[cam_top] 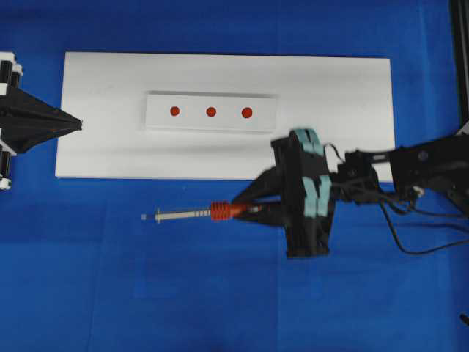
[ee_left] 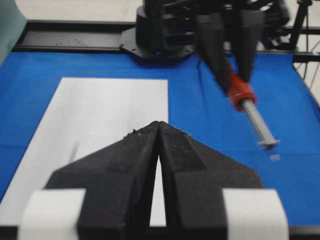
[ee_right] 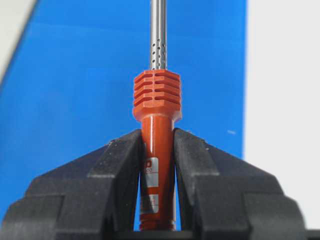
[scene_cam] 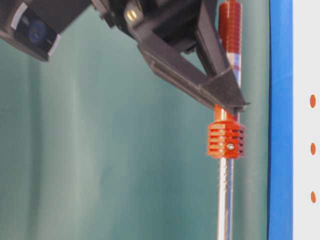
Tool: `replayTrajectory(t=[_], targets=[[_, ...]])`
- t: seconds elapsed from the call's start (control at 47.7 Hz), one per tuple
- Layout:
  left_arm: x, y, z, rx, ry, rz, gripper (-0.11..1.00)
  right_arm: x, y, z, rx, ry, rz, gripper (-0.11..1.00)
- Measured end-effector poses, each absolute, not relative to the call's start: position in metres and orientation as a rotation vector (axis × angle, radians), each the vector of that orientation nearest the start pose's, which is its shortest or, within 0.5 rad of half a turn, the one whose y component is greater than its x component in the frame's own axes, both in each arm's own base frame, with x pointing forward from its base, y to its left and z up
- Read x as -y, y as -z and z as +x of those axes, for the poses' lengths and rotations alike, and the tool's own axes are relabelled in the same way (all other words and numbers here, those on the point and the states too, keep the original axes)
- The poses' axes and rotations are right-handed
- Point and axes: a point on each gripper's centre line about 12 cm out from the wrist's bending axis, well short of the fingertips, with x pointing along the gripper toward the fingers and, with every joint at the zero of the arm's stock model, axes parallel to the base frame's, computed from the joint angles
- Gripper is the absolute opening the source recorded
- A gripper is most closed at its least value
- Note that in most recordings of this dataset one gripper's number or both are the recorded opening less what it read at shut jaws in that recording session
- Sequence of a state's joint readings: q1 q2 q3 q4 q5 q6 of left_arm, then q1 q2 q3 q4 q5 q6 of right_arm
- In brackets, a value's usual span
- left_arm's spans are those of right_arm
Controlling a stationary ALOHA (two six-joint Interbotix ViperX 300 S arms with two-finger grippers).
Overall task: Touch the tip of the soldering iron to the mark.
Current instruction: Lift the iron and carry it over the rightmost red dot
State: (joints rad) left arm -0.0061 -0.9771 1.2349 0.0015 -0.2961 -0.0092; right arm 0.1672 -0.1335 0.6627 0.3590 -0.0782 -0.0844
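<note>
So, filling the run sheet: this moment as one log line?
right gripper: shut on orange-handled soldering iron | tip: over blue cloth | middle red dot: untouched

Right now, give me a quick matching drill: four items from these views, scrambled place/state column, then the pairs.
Items
1. soldering iron
2. left gripper
3. mark
4. white board

Places/states
A. middle red dot on the white strip
B. lying on the blue mat, under the strip
C. clamped by its orange-red handle in the right gripper, over the mat
D. shut, empty, at the board's left edge

Pairs: 1-C, 2-D, 3-A, 4-B
</note>
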Motion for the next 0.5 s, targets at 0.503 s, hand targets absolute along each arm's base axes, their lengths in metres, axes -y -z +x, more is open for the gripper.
replayTrajectory(t=[0.503], targets=[[0.001,-0.272,0.193,0.038,0.007,-0.008,0.0,0.038,-0.219,0.377,-0.553,0.107,0.065,0.06]])
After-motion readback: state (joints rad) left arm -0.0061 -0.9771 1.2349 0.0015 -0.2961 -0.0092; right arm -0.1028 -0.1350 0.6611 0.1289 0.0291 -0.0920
